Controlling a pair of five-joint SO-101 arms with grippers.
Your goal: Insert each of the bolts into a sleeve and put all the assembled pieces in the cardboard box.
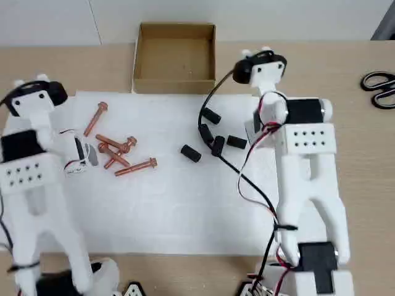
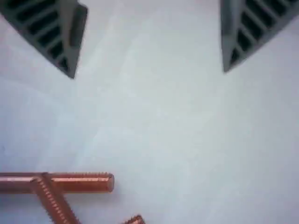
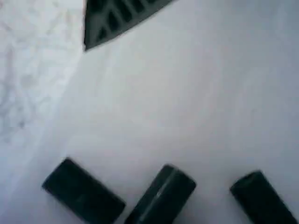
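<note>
White padding (image 1: 185, 209) sorts your work: bolts (image 1: 136, 166) beside your left tool (image 2: 149, 72), spread wide and empty; sleeves (image 1: 190, 153) beside your right tool (image 1: 254, 127), whose grip you cannot tell.

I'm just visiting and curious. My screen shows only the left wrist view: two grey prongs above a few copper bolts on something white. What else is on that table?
Observer: Five black sleeves lie in a loose cluster on the right half of the white mat.
Operator: Where do the finished pieces go?
Observer: Into a cardboard box, which stands open just past the mat's far edge.
Operator: Has anything been put together yet?
Observer: No. The bolts lie bare on the mat's left half, well apart from the sleeves.
</note>
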